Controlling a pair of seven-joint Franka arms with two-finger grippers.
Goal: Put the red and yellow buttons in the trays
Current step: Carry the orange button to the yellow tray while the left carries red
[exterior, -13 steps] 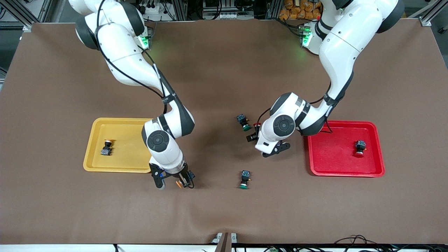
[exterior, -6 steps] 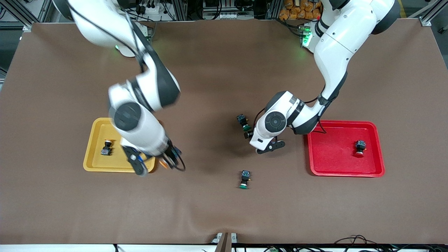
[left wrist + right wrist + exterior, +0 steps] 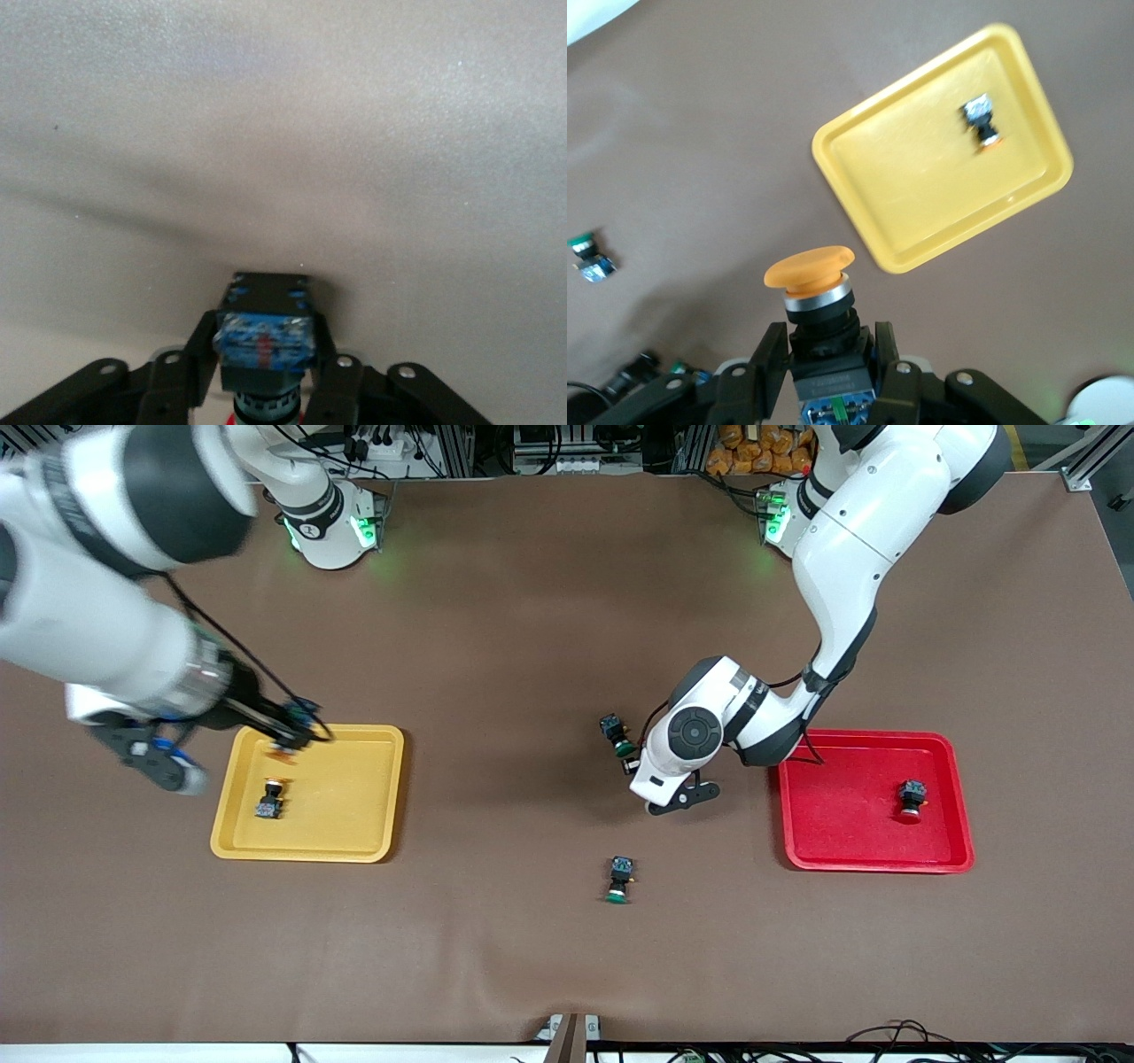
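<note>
My right gripper [image 3: 295,731] is shut on an orange-yellow button [image 3: 811,268] and holds it over the yellow tray [image 3: 345,797], at the tray's edge nearest the robots. A second yellow button [image 3: 270,797] lies in that tray; both show in the right wrist view, tray [image 3: 921,177] and button [image 3: 981,121]. My left gripper [image 3: 634,765] is low over the table between a green button and the red tray [image 3: 842,833]. It is shut on a red-capped button [image 3: 266,335] with a blue-black body. Another red button [image 3: 910,797] lies in the red tray.
One green-capped button [image 3: 617,735] lies right beside my left gripper. Another green button [image 3: 619,879] lies nearer the front camera, mid-table. Brown cloth covers the table between the trays.
My right arm has swung up from the table by the yellow tray's near corner to over the tray, carrying the yellow button. My left gripper has shifted slightly toward the right arm's end.
</note>
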